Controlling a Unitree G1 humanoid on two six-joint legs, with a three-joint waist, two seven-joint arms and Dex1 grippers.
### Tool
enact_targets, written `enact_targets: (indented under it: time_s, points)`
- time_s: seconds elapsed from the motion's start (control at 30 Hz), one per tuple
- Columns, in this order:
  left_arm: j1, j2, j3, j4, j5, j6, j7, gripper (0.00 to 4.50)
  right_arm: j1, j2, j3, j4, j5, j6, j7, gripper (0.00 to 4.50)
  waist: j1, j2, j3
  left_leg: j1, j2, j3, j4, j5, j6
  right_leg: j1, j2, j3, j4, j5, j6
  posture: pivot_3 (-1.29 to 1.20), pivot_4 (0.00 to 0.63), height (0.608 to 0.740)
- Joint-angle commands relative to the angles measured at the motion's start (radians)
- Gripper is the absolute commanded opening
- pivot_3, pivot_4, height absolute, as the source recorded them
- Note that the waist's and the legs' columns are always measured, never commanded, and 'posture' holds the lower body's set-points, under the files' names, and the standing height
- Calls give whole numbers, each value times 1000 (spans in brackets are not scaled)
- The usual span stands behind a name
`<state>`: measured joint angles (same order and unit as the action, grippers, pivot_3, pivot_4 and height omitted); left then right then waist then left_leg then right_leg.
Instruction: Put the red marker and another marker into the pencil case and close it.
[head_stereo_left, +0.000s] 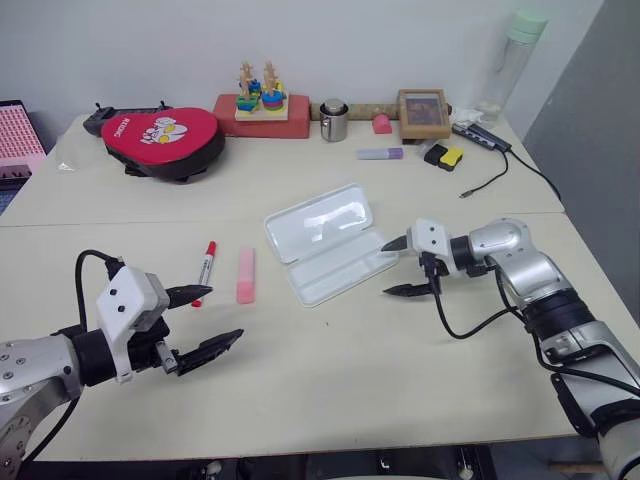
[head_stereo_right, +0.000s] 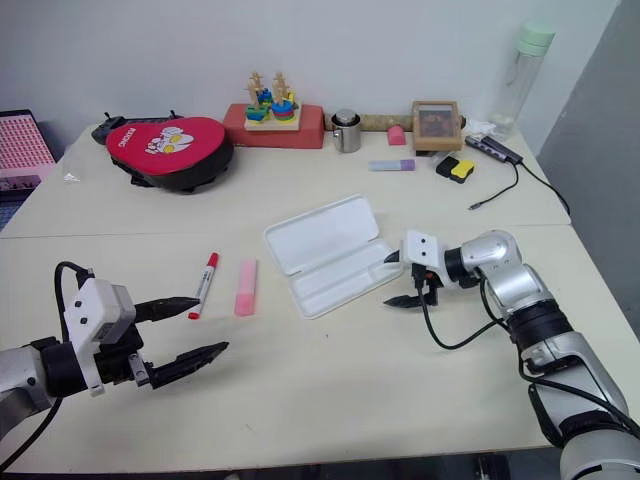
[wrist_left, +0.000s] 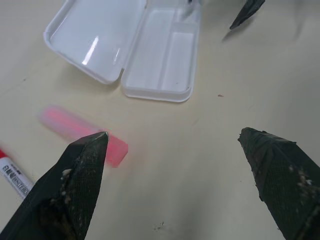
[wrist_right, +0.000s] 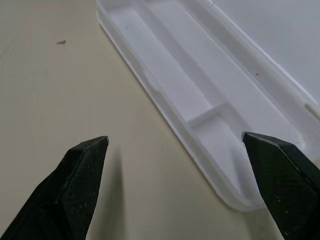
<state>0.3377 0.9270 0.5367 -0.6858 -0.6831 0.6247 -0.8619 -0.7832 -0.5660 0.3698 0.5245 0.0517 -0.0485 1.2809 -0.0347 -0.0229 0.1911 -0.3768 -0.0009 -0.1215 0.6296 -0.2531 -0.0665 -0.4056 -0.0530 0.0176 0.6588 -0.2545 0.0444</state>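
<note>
The white pencil case lies open in the middle of the table, its tray empty. To its left lie the pink marker and, further left, the red marker with its red cap. My left gripper hovers open just in front of the two markers, nothing between its fingers. In the left wrist view the pink marker sits beside one fingertip. My right gripper stands open at the right end of the case's tray, holding nothing.
Along the back of the table stand a red pad, a stacking toy on a red box, a metal cup, a framed picture, a purple highlighter, a bottle and a cabled hub.
</note>
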Motion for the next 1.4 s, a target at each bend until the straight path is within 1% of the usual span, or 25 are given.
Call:
enact_targets:
  time_s: [0.03,0.3,0.33,0.37,0.5,0.67,0.7,0.73,0.93,1.0,1.03,1.27,1.4]
  points:
    - [7,-14,23,-69,-20,16,23,4500,-58,30,7,74,-39,-83,26,4488,0,0,0,0,0,0,0,0,0,0,0,0,0,0,0,0,150,740]
    - [17,-42,25,-101,-20,31,49,4500,-138,81,26,251,-123,-151,27,4488,-7,0,0,1,0,0,0,0,0,0,0,0,2,0,0,0,150,740]
    - [20,-44,26,-104,-20,31,51,4500,-145,79,33,260,-133,-158,37,4315,-7,0,0,1,0,0,0,0,0,0,0,0,2,0,0,0,150,740]
    - [21,-47,25,-105,-18,30,54,4500,-149,77,39,258,-140,-163,54,4315,-7,0,0,2,0,0,0,0,0,1,0,0,2,0,0,0,150,740]
    - [17,-56,19,-110,-16,26,64,4500,-158,76,48,253,-151,-158,91,3570,-7,0,0,2,0,0,0,0,0,1,0,1,2,0,0,0,150,740]
    - [3,-61,0,-112,-12,25,79,4500,-157,72,49,245,-172,-163,112,2355,-6,0,0,2,0,0,0,0,0,1,0,1,3,0,0,0,150,740]
    - [1,-62,-2,-113,-12,26,81,4500,-155,70,49,241,-174,-159,117,2196,-6,0,0,2,0,0,0,0,0,1,0,1,3,0,0,0,150,740]
    - [-2,-63,-4,-113,-11,26,82,4500,-153,69,48,234,-174,-155,121,1912,-6,0,0,2,0,0,0,0,0,1,0,1,3,0,0,0,150,740]
    - [-12,-62,-15,-104,-11,24,87,4500,-142,67,45,195,-171,-131,139,737,-6,0,0,2,0,0,0,0,0,1,0,1,3,0,0,0,150,740]
    - [-14,-62,-21,-97,-6,19,86,4500,-138,67,46,181,-170,-122,143,223,-6,0,0,2,0,0,0,0,0,1,0,1,3,0,0,0,150,740]
    - [-16,-62,-23,-95,-4,19,86,4500,-137,67,45,175,-170,-118,145,82,-6,0,0,2,0,0,0,0,0,1,0,0,3,0,0,0,150,740]
    - [-23,-68,-32,-93,1,15,93,4500,-119,53,37,115,-164,-91,164,34,-7,0,0,2,0,0,0,0,0,1,0,1,3,0,0,0,150,740]
    - [-14,-73,-34,-89,13,9,89,4500,-77,22,12,-83,-108,-2,201,34,-6,1,0,2,0,0,0,0,0,1,0,0,3,0,0,0,150,740]
